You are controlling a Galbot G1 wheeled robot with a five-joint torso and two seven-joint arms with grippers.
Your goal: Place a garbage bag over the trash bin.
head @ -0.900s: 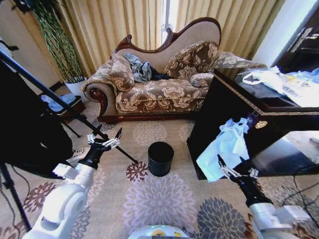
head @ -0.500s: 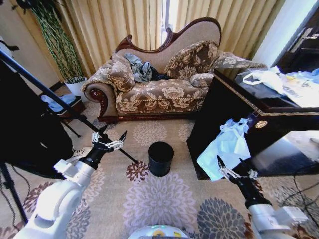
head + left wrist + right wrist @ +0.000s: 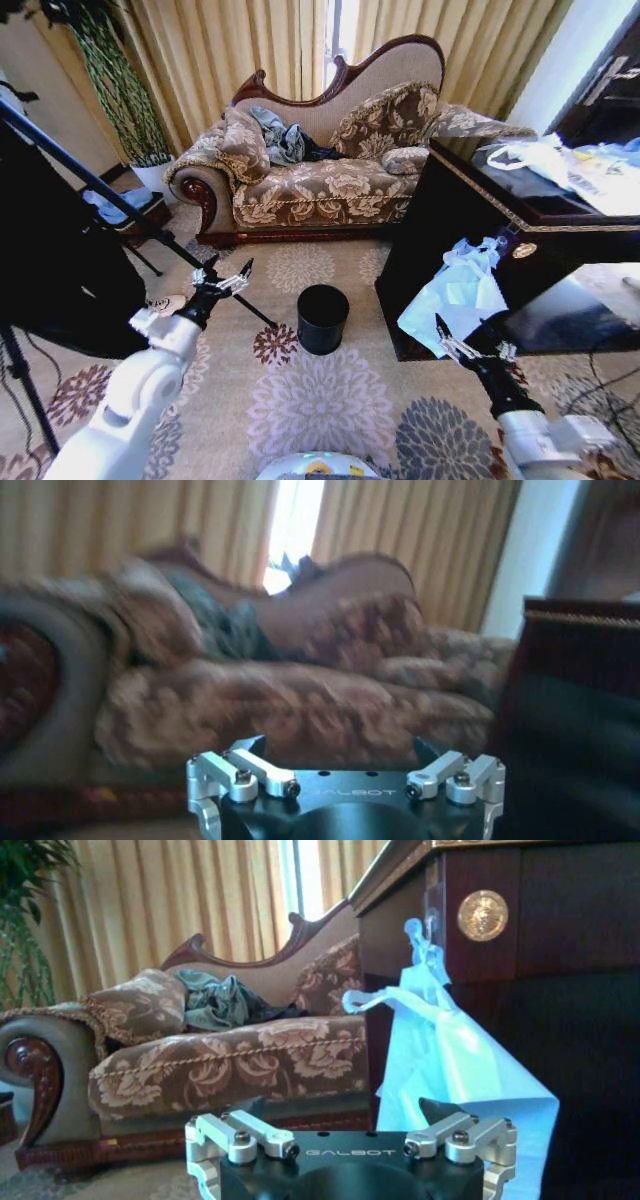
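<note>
The garbage bag hangs from the dark cabinet corner, just ahead of the spread, empty right hand, which should pinch a free fold below the handles, while the left hand, also spread, moves in the air to the left of the trash bin.

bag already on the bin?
No: in the head view the garbage bag hangs from the dark cabinet, while the trash bin stands bare on the carpet.

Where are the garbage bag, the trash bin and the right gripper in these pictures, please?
garbage bag (image 3: pixel 455 295): head view, middle of hanging sheet.
trash bin (image 3: pixel 322 325): head view, front wall.
right gripper (image 3: pixel 466 341): head view, between open fingertips.
</note>
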